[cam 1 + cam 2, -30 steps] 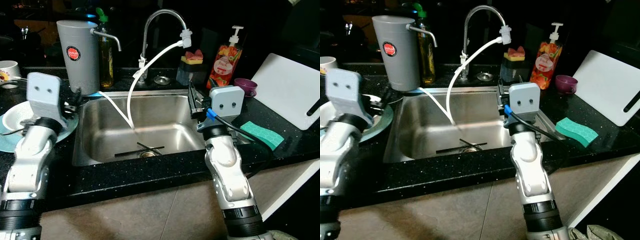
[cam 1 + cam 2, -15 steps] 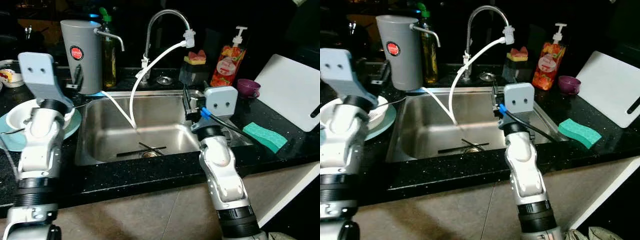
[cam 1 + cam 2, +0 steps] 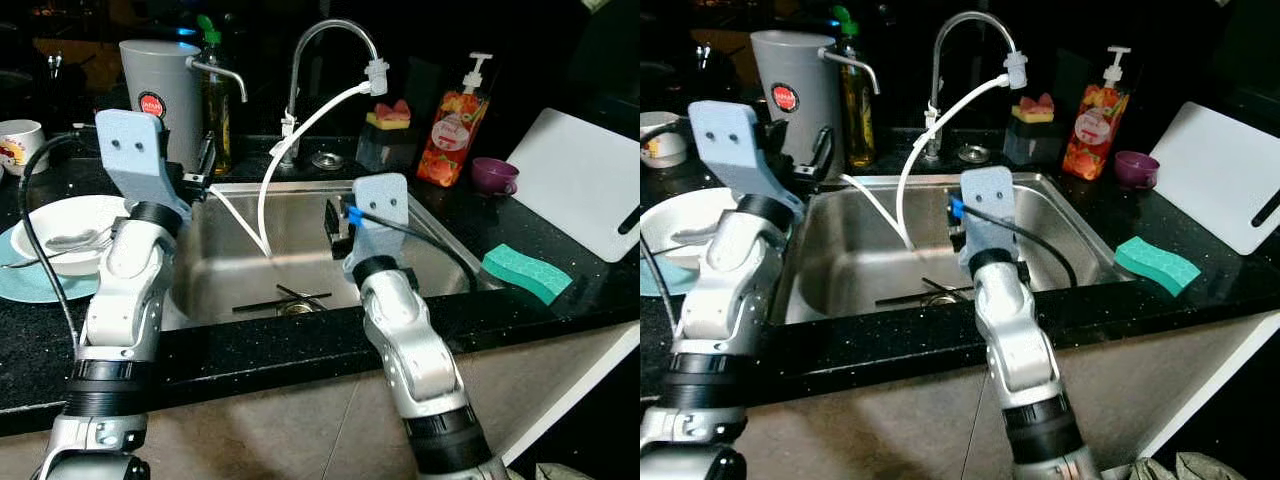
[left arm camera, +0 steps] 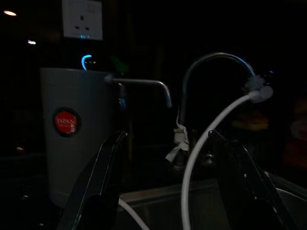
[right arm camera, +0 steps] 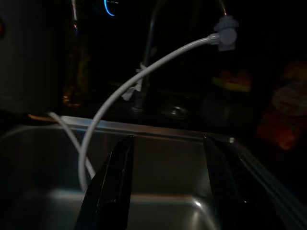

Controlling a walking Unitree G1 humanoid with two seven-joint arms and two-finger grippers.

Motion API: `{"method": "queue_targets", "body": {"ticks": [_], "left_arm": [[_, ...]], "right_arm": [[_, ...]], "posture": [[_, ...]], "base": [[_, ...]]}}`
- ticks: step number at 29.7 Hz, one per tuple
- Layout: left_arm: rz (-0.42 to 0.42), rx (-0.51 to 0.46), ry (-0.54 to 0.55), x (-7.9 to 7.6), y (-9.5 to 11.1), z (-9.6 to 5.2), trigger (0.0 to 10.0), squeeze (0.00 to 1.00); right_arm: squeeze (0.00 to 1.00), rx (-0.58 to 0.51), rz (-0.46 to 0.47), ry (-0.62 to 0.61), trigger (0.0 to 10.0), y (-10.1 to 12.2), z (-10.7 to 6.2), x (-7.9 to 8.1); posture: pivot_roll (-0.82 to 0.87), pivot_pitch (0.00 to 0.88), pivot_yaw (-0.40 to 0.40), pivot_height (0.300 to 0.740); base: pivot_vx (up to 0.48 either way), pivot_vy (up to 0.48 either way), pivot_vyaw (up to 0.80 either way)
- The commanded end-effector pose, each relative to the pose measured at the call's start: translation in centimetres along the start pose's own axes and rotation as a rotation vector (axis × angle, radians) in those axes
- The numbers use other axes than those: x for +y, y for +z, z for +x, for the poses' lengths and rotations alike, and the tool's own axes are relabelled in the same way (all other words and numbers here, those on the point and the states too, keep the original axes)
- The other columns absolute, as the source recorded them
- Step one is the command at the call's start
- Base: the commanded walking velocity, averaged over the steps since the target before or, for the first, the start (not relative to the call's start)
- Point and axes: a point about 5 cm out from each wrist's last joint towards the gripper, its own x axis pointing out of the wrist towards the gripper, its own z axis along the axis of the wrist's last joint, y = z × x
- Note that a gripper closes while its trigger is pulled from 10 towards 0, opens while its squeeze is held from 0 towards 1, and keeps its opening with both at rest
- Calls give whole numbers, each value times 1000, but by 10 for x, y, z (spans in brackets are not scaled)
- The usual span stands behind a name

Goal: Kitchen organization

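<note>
Dark kitchen, black speckled tabletop point(image 3: 300, 345) with a steel sink point(image 3: 250, 265) set in its middle. Two dark sticks point(image 3: 280, 298) — likely chopsticks — lie crossed over the drain. White hose point(image 3: 300, 125) runs from the tap point(image 3: 330, 30) down into the basin; grey water filter point(image 3: 160, 85) stands at the sink's back left corner.

Left gripper point(image 4: 168, 191) hovers over the sink's left rim, fingers point(image 4: 103, 177) spread, empty, aimed at filter and tap. Right gripper point(image 5: 168, 187) hangs over the basin near its right wall, fingers point(image 5: 112, 182) spread too, holding nothing.

Left edge of tabletop: white bowl point(image 3: 65, 230) with a spoon point(image 3: 70, 240) in it, sitting on a pale blue plate point(image 3: 30, 285); a mug point(image 3: 20, 145) further back. Right side: green sponge point(image 3: 528, 272), white cutting board point(image 3: 590, 180) toward the right corner, soap bottle point(image 3: 450, 130) and purple cup point(image 3: 492, 175) along the back edge.

Handling guess: bowl and plate are ceramic — heavy, rigid, breakable, slick if wet. Best taken by the rim, one finger inside, one outside; the spoon may slide out if tilted. Sticks lie flat on steel, thin, hard to pinch.
</note>
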Motion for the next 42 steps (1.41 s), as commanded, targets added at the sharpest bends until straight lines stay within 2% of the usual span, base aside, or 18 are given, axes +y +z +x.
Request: {"method": "queue_targets", "body": {"ticks": [1,5,6,7,11,12,14,16,19,20,23,25,26,27,29,31,34,42], "left_arm": [[2,12,-25,-9,-2,-3,10000,0],[-18,19,-31,-14,-3,-5,10000,0],[-33,26,-34,-19,-3,-6,10000,0],[-38,30,-36,-22,-4,-6,10000,0],[-52,38,-46,-33,-5,-8,10000,0],[-68,42,-54,-41,-5,-8,10000,0],[-82,45,-63,-47,-5,-8,10000,0],[-89,49,-72,-52,-5,-8,10000,0],[-92,51,-74,-53,-6,-8,10000,0],[-93,53,-75,-55,-6,-8,10000,0],[-96,56,-77,-56,-6,-7,10000,0],[-101,58,-80,-59,-6,-6,10000,0],[-101,58,-80,-59,-6,-6,10000,0],[-105,58,-82,-62,-5,-5,10000,0],[-106,59,-82,-63,-5,-5,10000,0],[-107,60,-83,-64,-6,-5,10000,0],[-107,64,-85,-65,-7,-6,10000,0],[-116,81,-86,-69,-10,-11,10000,0]], "right_arm": [[0,18,-2,-31,10000,-2,1,-3],[0,-54,75,-109,10000,9,5,-11],[0,-65,145,-172,10000,12,6,-17],[0,-43,171,-180,10000,11,6,-18],[0,-24,137,-165,10000,10,8,-17],[0,0,110,-115,10000,8,11,-14],[0,18,94,-81,10000,7,14,-13],[0,52,128,-90,10000,3,17,-16],[0,55,161,-78,10000,2,18,-16],[0,54,200,-81,10000,2,19,-17],[0,57,198,-44,10000,2,20,-15],[0,51,274,-34,10000,3,20,-12],[0,51,274,-34,10000,3,20,-12],[0,20,353,-69,10000,5,17,-13],[0,16,363,-80,10000,5,17,-13],[0,32,288,-61,10000,3,16,-11],[0,0,378,-42,10000,4,15,-6],[0,167,445,-31,10000,-20,13,-1]], "posture": [[127,90,-109,740],[127,90,-109,740],[127,90,-111,740],[127,90,-111,740],[127,90,-111,740],[127,90,-111,740],[127,90,-111,740],[127,90,-111,740],[127,90,-111,740],[127,90,-111,740],[125,88,-109,740],[125,88,-109,740],[125,88,-109,740],[123,85,-109,740],[123,85,-109,740],[123,85,-109,740],[123,82,-107,740],[123,82,-107,740]], "base": [[0,0,0],[0,0,0],[0,0,0],[0,0,0],[0,0,0],[0,0,0],[0,0,0],[0,0,0],[0,0,0],[0,0,0],[0,0,0],[0,0,0],[0,0,0],[0,0,0],[0,0,0],[0,0,0],[0,0,0],[0,0,0]]}}
